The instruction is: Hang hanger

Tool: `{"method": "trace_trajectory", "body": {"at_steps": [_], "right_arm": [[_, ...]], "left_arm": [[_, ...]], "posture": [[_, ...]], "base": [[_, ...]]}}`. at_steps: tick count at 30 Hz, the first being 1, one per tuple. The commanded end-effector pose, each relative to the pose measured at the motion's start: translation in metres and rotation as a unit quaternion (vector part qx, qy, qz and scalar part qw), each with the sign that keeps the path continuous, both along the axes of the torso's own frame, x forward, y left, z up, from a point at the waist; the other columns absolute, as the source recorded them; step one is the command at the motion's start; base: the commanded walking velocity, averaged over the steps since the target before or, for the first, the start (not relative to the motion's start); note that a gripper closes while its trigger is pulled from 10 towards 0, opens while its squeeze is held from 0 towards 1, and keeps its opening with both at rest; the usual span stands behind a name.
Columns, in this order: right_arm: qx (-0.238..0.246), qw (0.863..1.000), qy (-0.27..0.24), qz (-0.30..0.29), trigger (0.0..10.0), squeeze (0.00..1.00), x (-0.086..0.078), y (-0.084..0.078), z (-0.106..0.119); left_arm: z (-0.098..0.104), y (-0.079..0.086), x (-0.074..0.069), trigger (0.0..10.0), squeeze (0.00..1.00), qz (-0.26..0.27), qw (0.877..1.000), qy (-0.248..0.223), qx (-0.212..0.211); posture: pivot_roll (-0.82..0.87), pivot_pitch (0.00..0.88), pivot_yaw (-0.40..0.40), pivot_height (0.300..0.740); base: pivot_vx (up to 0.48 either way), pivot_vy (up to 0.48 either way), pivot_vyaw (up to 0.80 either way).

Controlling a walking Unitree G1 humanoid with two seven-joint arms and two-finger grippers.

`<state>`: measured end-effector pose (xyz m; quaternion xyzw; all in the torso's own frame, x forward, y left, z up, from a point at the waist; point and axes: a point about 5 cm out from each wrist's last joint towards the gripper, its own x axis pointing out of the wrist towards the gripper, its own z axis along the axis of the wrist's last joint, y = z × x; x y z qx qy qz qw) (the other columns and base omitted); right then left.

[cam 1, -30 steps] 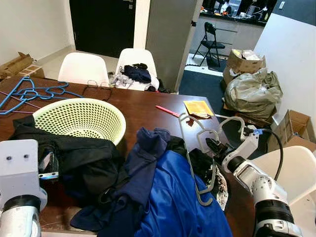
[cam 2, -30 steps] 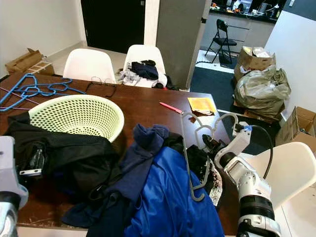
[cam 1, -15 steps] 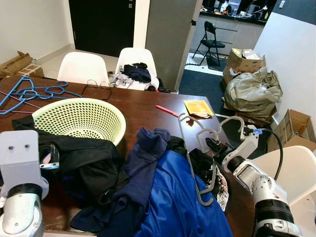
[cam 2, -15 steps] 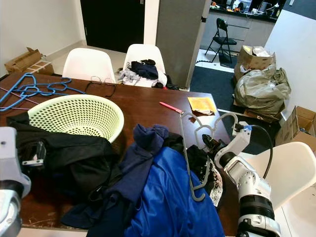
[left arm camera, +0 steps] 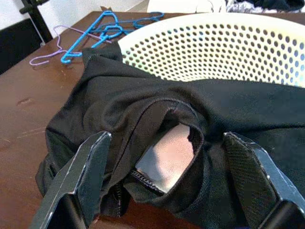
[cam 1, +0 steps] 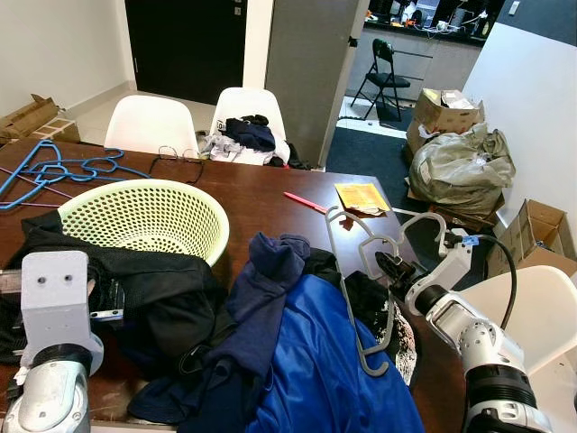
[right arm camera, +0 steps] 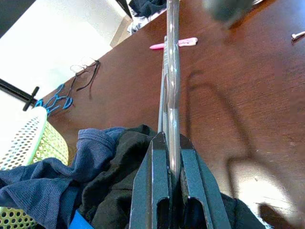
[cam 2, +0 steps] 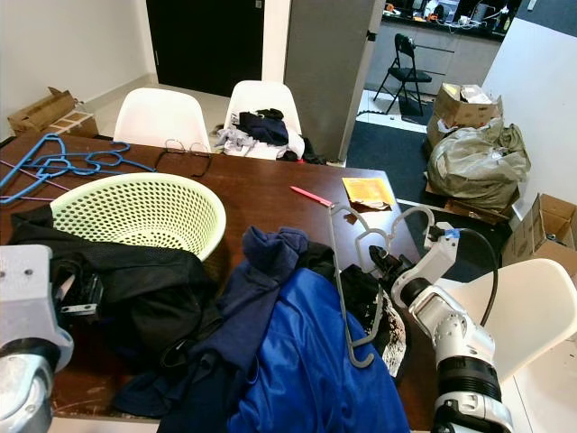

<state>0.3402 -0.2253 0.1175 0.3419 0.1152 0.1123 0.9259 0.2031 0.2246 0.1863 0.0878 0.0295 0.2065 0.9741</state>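
Dark brown wooden table (cam 1: 261, 194), bearing at near centre a heap of blue and navy clothing (cam 1: 306, 361), at near left a black garment (cam 1: 153, 289) draped against a pale green perforated basket (cam 1: 149, 216), and at far left loose blue hangers (cam 1: 54, 170). Grey hanger (cam 1: 356, 298): on the right, standing over the clothing heap, pinched between the pressed-together fingers of the right gripper (right arm camera: 169, 162). Left gripper (left arm camera: 167, 171): near left, fingers spread wide on either side of a fold of the black garment.

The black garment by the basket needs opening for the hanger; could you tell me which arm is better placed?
Left. The left gripper is open right over the black garment, while the right gripper is shut on the grey hanger.
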Motion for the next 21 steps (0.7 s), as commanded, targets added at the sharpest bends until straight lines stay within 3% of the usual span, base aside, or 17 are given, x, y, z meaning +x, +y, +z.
{"method": "trace_trajectory", "body": {"at_steps": [1,3,4,21], "right_arm": [[-0.007,1.0,0.011,-0.003,10.0,0.0,-0.003,-0.003,-0.004],[-0.008,1.0,0.01,-0.003,10.0,0.0,-0.003,-0.003,-0.004],[-0.009,1.0,0.01,-0.004,10.0,0.0,-0.003,-0.004,-0.004],[-0.01,1.0,0.008,-0.004,10.0,0.0,-0.004,-0.005,-0.004]], "left_arm": [[-0.002,-0.001,0.002,10.0,0.0,-0.005,1.0,0.003,0.003],[-0.003,-0.001,0.006,9.6,0.0,-0.011,1.0,0.0,0.002],[-0.003,-0.001,0.008,0.0,0.0,-0.016,1.0,-0.002,0.0],[0.002,-0.004,0.013,0.0,0.0,-0.032,0.999,-0.021,-0.004]], "posture": [[0.13,0.0,-0.126,0.74],[0.13,0.0,-0.126,0.74],[0.13,0.0,-0.123,0.74],[0.12,0.0,-0.124,0.74]], "base": [[0.0,0.0,0.0],[0.0,0.0,0.0],[0.0,0.0,0.0],[0.0,0.0,0.0]]}}
